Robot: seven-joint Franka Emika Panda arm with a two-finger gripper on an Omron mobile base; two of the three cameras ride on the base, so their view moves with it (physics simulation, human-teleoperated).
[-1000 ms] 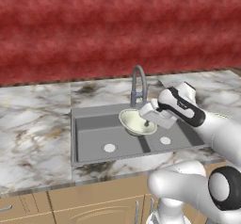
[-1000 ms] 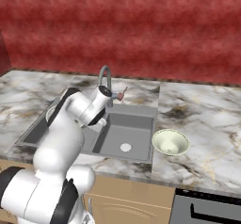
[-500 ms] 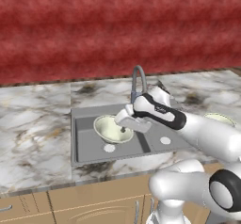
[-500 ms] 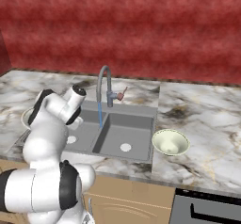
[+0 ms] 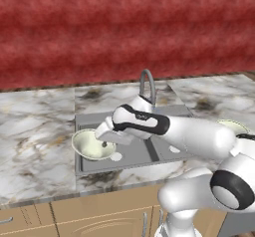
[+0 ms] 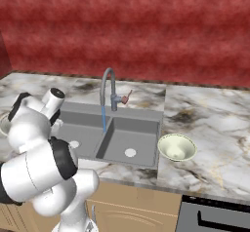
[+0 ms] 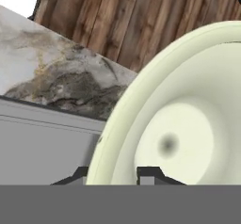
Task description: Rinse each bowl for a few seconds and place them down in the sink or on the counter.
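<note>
Gripper (image 7: 113, 173) pinching rim of bowl 1 (image 5: 93, 144), tips astride it. Bowl hanging over left edge of sink (image 5: 134, 157), partly over counter (image 5: 37, 146). Best to lower level, let go only once seated, w/ no tilt. Bowl 2 (image 6: 177, 147) waiting on counter right of sink; faucet (image 6: 107, 87) running.

One pale cream-green bowl (image 5: 93, 144) hangs tilted over the sink's (image 5: 130, 154) 9 o'clock edge, its rim pinched. Its twin (image 6: 177, 147) sits upright on the counter (image 6: 215, 143), at the sink's 3 o'clock.
</note>
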